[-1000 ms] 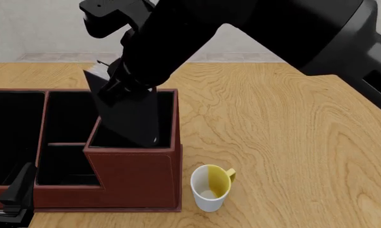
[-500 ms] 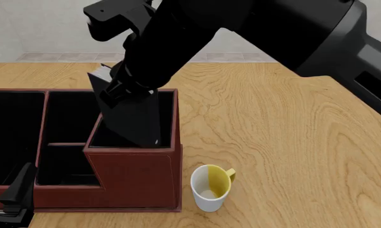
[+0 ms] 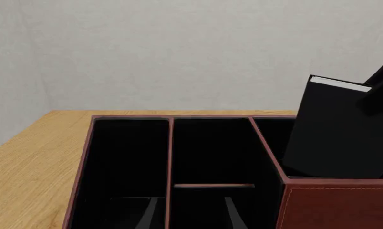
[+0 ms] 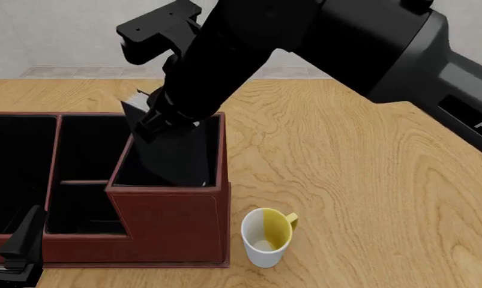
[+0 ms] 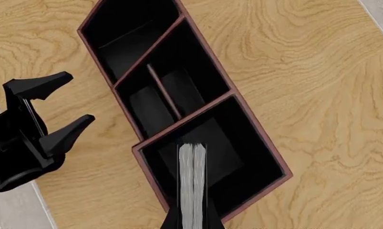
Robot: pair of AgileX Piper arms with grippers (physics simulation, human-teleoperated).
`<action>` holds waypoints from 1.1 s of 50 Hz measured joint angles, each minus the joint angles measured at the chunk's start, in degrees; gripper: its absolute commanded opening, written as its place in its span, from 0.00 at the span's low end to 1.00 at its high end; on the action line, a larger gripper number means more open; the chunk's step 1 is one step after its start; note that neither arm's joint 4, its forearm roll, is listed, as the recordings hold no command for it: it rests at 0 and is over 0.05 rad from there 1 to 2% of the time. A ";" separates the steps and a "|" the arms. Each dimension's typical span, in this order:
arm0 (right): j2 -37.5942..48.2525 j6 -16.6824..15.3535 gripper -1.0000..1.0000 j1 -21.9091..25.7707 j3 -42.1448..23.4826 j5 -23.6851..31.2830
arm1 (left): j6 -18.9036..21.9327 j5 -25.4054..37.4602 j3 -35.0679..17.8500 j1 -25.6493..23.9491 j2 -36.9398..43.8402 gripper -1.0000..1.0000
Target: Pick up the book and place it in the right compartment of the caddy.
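The dark book [image 4: 173,159] leans tilted inside the right compartment [image 4: 212,144] of the reddish-brown caddy [image 4: 168,228], its top corner sticking out above the rim. My right gripper [image 4: 156,117] is shut on that upper end. In the right wrist view the book's white page edges [image 5: 192,181] face up toward the camera. The left wrist view has the book [image 3: 337,133] standing slanted in the caddy [image 3: 334,205]. Low at the caddy's near left corner, my left gripper [image 4: 20,243] stands open and holds nothing, as the right wrist view of the left gripper [image 5: 77,98] confirms.
A white mug with a yellow inside [image 4: 266,236] stands on the table just right of the caddy's front corner. The caddy's left and middle compartments [image 3: 130,162] hold nothing. Bare wooden tabletop [image 4: 361,168] stretches to the right.
The right arm has shifted a little to the right and lowered, carrying the book deeper into the right compartment. The left gripper has stayed put.
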 measured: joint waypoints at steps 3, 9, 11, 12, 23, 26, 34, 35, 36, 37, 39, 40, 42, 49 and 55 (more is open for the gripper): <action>-0.12 0.04 0.00 -0.19 0.65 -0.38 | 0.00 0.00 0.00 0.00 0.00 1.00; -0.38 0.18 0.00 -0.40 1.87 -1.15 | 0.00 0.00 0.00 0.00 0.00 1.00; -0.46 0.25 0.00 -0.45 2.26 -1.42 | 0.00 0.00 0.00 0.00 0.00 1.00; -0.50 0.29 0.00 -0.48 2.45 -1.56 | 0.00 0.00 0.00 0.00 0.00 1.00; -1.05 0.78 0.00 -0.71 4.35 -3.09 | 0.00 0.00 0.00 0.00 0.00 1.00; -1.19 0.87 0.00 -0.76 4.81 -3.52 | -0.01 0.00 0.00 0.00 0.00 1.00; -1.52 1.14 0.00 -0.86 5.92 -4.62 | 0.00 0.00 0.00 0.00 0.00 1.00; -1.55 1.16 0.00 -0.88 6.04 -4.74 | 0.00 0.00 0.00 0.00 0.00 1.00; -1.58 1.19 0.00 -0.90 6.15 -4.85 | 0.00 0.00 0.00 0.00 0.00 1.00; -1.60 1.21 0.00 -0.92 6.25 -4.96 | 0.00 0.00 0.00 0.00 0.00 1.00; -1.64 1.24 0.00 -0.96 6.42 -5.16 | 0.00 0.00 0.00 0.00 0.00 1.00; -1.65 1.25 0.00 -0.99 6.48 -5.25 | 0.00 0.00 0.00 0.00 0.00 1.00; -1.68 1.25 0.00 -1.06 6.60 -5.42 | 0.00 0.00 0.00 0.00 0.00 1.00; -1.73 1.17 0.00 -1.43 7.11 -6.13 | 0.00 0.00 0.00 0.00 0.00 1.00; -1.68 1.00 0.00 -1.67 7.46 -6.68 | 0.00 0.00 0.00 0.00 0.00 1.00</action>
